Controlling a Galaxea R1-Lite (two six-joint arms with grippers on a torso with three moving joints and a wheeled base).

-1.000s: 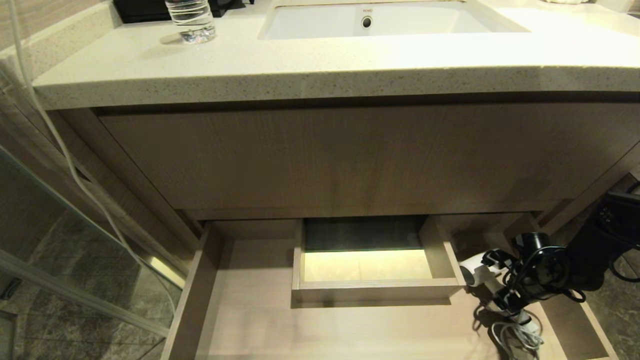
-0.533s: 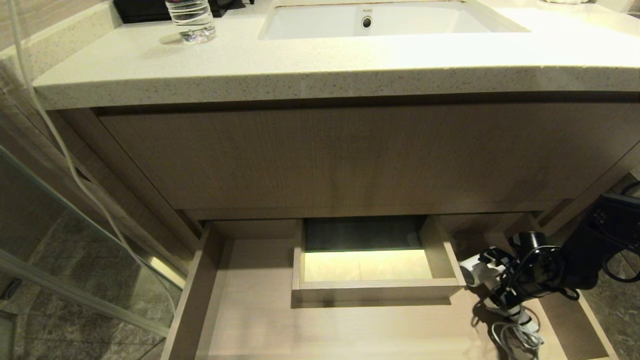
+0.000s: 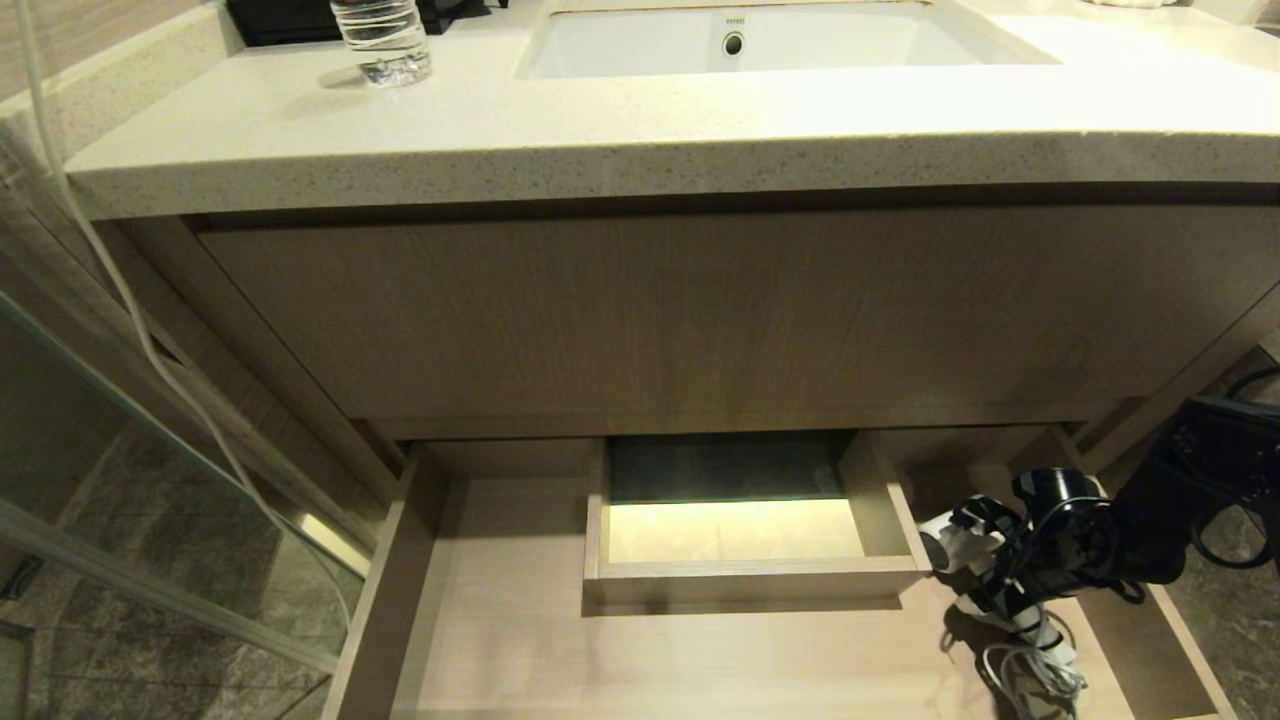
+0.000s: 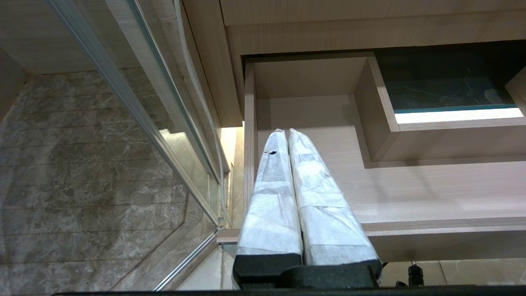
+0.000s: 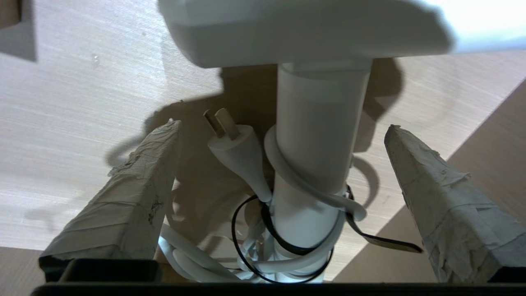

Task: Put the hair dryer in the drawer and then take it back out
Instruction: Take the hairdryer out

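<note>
The white hair dryer [image 3: 947,548] lies at the right end of the pulled-out drawer [image 3: 600,660], its handle [image 5: 314,164] wrapped in white cord, with a black strap and the plug beside it. My right gripper [image 3: 997,563] hangs over that handle, open. Its taped fingers [image 5: 135,193] stand wide on either side of the handle without touching it [image 5: 283,126]. My left gripper [image 4: 284,132] is parked by the drawer's [image 4: 411,185] left end, fingers pressed together and empty. It is out of the head view.
A raised wooden box [image 3: 750,578] with a lit opening sits at the drawer's back middle. Above are the tall wood-grain panel [image 3: 700,310], the counter [image 3: 600,130], a sink [image 3: 740,40] and a water bottle [image 3: 385,40]. A glass panel [image 3: 150,480] stands on the left.
My right arm has sunk and tilted slightly over the drawer's right end. The fingers have stayed open, and the hair dryer has not moved.
</note>
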